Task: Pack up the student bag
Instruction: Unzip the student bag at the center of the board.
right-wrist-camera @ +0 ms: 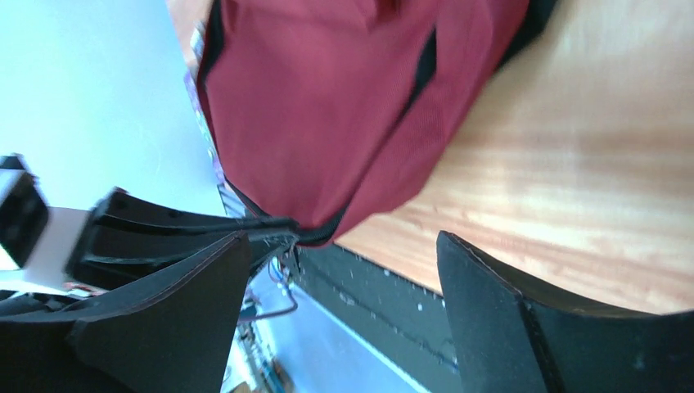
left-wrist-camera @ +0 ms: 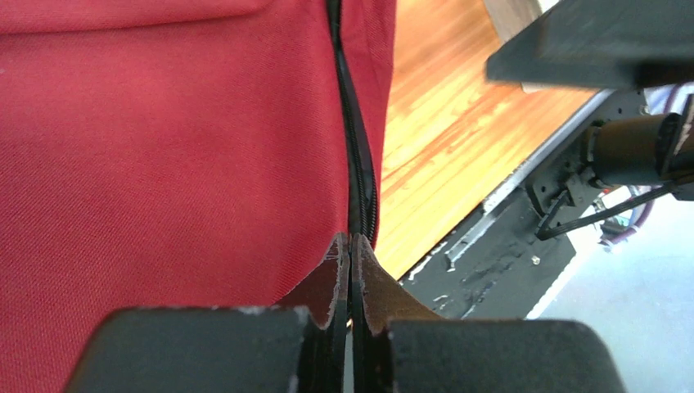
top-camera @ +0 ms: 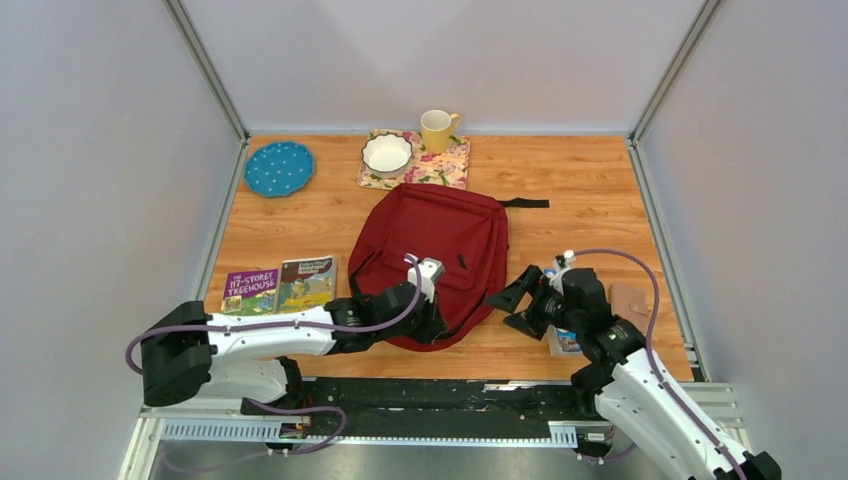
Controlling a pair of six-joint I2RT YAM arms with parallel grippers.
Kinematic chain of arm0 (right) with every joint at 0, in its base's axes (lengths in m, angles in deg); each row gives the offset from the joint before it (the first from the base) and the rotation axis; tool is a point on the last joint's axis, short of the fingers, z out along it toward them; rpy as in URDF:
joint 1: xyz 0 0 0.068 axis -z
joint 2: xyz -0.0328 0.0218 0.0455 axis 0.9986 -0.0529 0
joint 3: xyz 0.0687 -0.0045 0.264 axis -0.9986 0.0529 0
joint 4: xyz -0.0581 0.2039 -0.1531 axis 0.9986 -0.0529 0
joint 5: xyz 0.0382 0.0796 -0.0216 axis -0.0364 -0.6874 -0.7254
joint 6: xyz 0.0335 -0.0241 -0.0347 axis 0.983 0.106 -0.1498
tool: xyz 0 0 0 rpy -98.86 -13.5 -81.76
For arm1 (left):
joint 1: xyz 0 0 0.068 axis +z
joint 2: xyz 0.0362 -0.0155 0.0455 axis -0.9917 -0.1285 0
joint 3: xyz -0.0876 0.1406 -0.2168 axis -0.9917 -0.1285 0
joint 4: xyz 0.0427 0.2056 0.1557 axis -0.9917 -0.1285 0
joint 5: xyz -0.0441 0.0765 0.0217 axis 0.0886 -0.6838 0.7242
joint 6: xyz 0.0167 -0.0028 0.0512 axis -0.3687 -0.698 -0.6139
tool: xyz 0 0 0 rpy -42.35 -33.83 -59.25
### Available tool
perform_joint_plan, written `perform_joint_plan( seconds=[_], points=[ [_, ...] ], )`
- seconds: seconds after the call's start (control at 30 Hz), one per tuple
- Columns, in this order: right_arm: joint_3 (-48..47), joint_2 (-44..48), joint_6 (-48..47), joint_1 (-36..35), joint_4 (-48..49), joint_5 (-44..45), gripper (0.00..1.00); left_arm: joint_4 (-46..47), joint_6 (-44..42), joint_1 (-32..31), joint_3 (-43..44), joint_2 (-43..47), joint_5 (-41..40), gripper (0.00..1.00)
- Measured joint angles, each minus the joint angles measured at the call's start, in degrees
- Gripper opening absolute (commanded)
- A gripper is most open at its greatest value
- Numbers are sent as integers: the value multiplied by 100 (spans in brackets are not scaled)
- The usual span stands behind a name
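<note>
table [top-camera: 590, 200]: wooden | on it: student bag [top-camera: 440, 235], blue plate [top-camera: 279, 168], floral mat [top-camera: 452, 166], books [top-camera: 306, 283]

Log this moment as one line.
left gripper: jaws shut on black zipper of dark red fabric backpack | right gripper: jaws open, empty, beside backpack

You face matt, coarse-woven red cloth on the student bag [left-wrist-camera: 164, 147], a ribbed black zipper [left-wrist-camera: 358, 164], and the table [left-wrist-camera: 442, 123] in smooth, glossy wood grain.
</note>
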Motion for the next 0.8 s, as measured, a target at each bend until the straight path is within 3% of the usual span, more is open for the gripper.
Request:
perform_joint_plan(
  seconds=[0.33, 0.8],
  points=[
    [426, -531, 1698, -1370, 256, 321, 87, 225, -24, -76, 133, -291, 267, 0],
    [330, -2068, 2774, -1567, 1325, 761, 78, 343, -17, -212, 133, -282, 247, 0]
  ],
)
